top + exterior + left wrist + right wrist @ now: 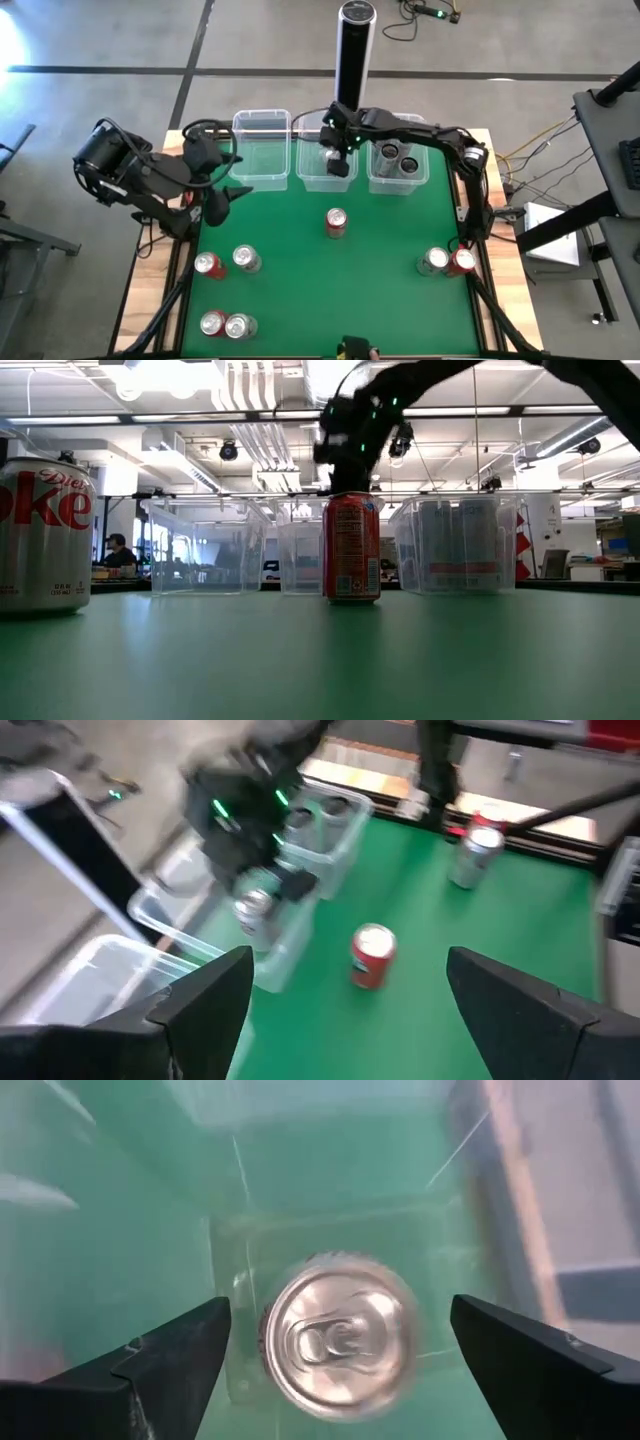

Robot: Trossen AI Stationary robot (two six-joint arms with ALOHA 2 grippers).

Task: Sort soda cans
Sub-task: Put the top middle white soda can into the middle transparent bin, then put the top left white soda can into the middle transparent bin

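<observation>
My right gripper point(338, 165) hangs open over the middle clear tub point(312, 178) at the table's far edge. A silver-topped soda can point(338, 1342) sits upright below and between its spread fingers, apart from them, inside that tub point(290, 935). My left gripper point(215, 200) waits open at the table's left side, with nothing between its fingers point(205, 1005). A red can point(336, 222) stands upright mid-table. Two dark cans point(398, 158) stand in the right tub point(420, 178). The left tub point(260, 145) holds no can that I can see.
Near the left front stand a red can point(208, 265), a silver can point(246, 259) and another red and silver pair point(227, 325). At the right edge is a silver can point(433, 262) beside a red one point(462, 261). A tall black post point(354, 50) rises behind the tubs.
</observation>
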